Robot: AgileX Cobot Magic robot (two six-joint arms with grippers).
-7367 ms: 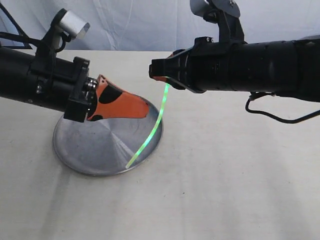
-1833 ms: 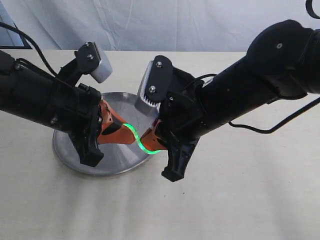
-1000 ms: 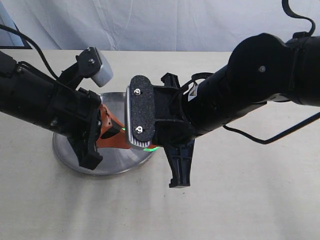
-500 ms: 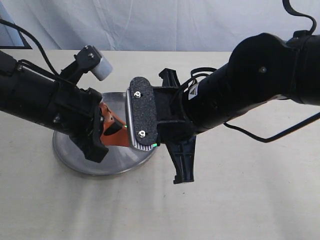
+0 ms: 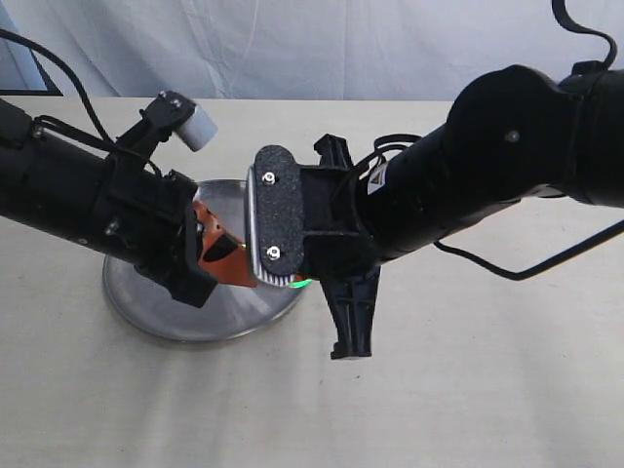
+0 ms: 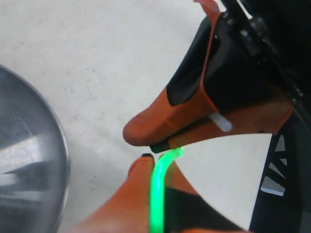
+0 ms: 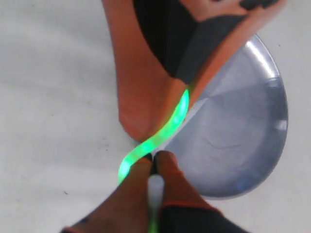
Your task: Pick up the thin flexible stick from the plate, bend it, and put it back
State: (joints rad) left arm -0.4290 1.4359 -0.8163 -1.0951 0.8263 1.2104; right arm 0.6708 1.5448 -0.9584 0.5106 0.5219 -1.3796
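The thin flexible stick [image 7: 160, 133] glows bright green and runs in a tight S-curve between my two grippers. My left gripper [image 6: 156, 158] is shut on one end of the stick [image 6: 158, 194]. My right gripper [image 7: 154, 156] is shut on the other end, whose pale tip [image 7: 155, 187] lies between its fingers. In the exterior view only a green glint of the stick [image 5: 300, 283] shows under the right wrist camera. The orange fingertips [image 5: 216, 255] of both grippers nearly meet above the right edge of the silver plate [image 5: 146, 307].
The plate [image 7: 243, 145] rests on a pale cloth-covered table [image 5: 468, 390]. The black arms [image 5: 468, 185] crowd over the plate from both sides. A white backdrop hangs behind.
Over the last second the left arm shifted a little and its wrist camera swung upward. The grippers stay close together, keeping the stick sharply bent; seconds ago it hung nearly straight from the right gripper.
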